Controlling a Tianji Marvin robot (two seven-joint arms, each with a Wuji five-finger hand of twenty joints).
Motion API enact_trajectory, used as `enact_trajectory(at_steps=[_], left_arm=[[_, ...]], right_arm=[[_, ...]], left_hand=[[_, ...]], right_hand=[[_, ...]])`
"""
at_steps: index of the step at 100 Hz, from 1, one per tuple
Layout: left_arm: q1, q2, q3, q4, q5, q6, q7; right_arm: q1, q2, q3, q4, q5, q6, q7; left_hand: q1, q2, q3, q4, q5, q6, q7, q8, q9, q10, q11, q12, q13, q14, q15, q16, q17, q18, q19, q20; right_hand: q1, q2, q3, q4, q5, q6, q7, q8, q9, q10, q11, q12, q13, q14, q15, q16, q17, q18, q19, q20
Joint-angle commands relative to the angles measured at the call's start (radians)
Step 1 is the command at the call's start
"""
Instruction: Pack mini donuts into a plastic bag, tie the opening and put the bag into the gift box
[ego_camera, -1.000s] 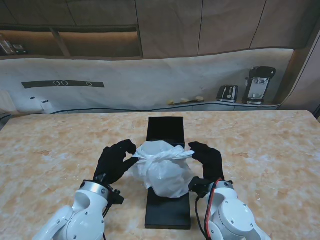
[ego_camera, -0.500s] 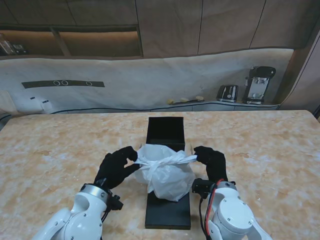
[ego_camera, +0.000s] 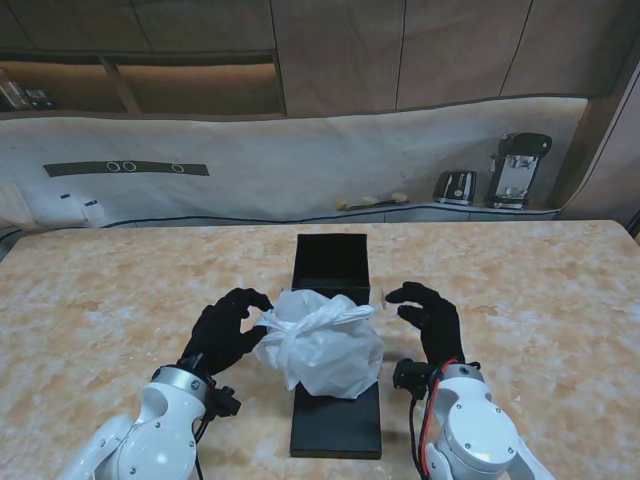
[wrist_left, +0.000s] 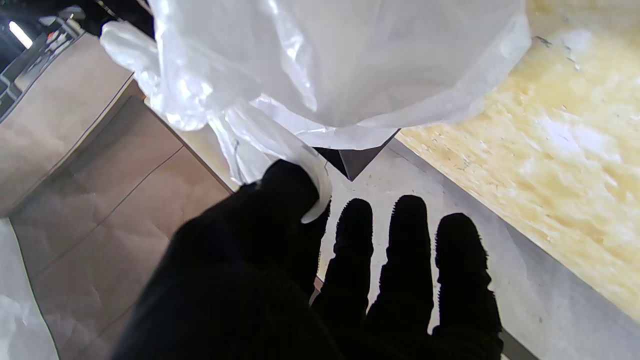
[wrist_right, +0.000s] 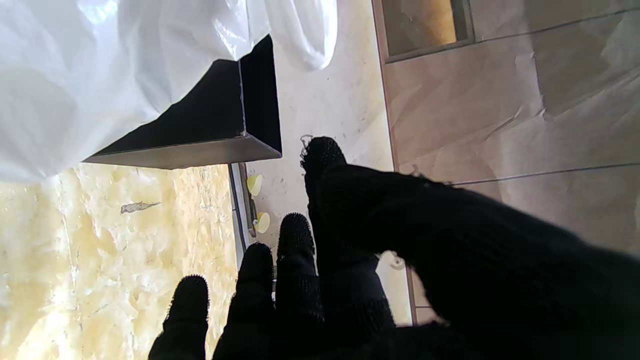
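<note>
Plastic bag knotted, resting on the black gift box, my left hand pinching one knot tail, my right hand just beside it, fingers spread, holding nothing

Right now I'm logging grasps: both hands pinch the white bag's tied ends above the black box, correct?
Not quite. Only the left hand pinches a strand of the white bag, as the left wrist view shows. The right hand is open and apart from the bag in the stand view. The bag does sit over the black box.
</note>
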Motion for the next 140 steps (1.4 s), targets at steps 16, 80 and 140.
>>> enact_trajectory(at_steps=[16,80,140], left_arm=[[0.026,-0.001,-0.021,-0.021,-0.022,-0.025,-0.038],[0.017,-0.001,-0.004,-0.021,-0.036,-0.023,-0.046],[0.041,-0.007,0.002,-0.033,-0.037,-0.031,-0.012]], right_arm=[[-0.035,0.028,0.033,-0.007,-0.048,-0.055,0.099],[0.099,0.193,0.092,0.053,-0.515,-0.310,0.619],[0.273,0.242,-0.081,0.118,-0.772,-0.397,0.741]], left_hand=[[-0.114,0.005,0.074,0.048,0.027,-0.009,-0.096,-0.015,-0.034,-0.020,-0.057,-0.035,-0.037,-0.033,-0.072,-0.042,-0.033,0.002,-0.067,-0.027],[-0.097,-0.027,0.057,0.042,0.029,-0.016,-0.069,0.038,0.001,-0.021,-0.042,-0.019,-0.011,-0.020,-0.057,-0.027,-0.009,0.004,-0.051,-0.003],[0.020,-0.130,-0.022,0.019,0.140,-0.116,0.242,0.054,0.440,-0.040,-0.018,0.313,0.330,0.016,0.207,0.102,0.278,0.034,0.239,0.060]], right_hand=[[-0.106,-0.003,-0.054,0.066,-0.126,-0.092,-0.107,-0.002,-0.078,-0.001,-0.057,-0.058,-0.010,-0.028,-0.131,-0.061,0.014,-0.006,-0.062,-0.083],[-0.277,0.157,-0.662,-0.270,-0.554,-0.150,-0.365,-0.282,-0.212,0.027,-0.346,-0.174,-0.053,0.027,-0.435,-0.157,0.038,0.059,-0.185,-0.284],[-0.321,0.181,-0.671,-0.309,-0.648,-0.160,-0.455,-0.300,-0.230,0.049,-0.489,-0.223,-0.066,0.052,-0.484,-0.180,0.053,0.092,-0.242,-0.340]])
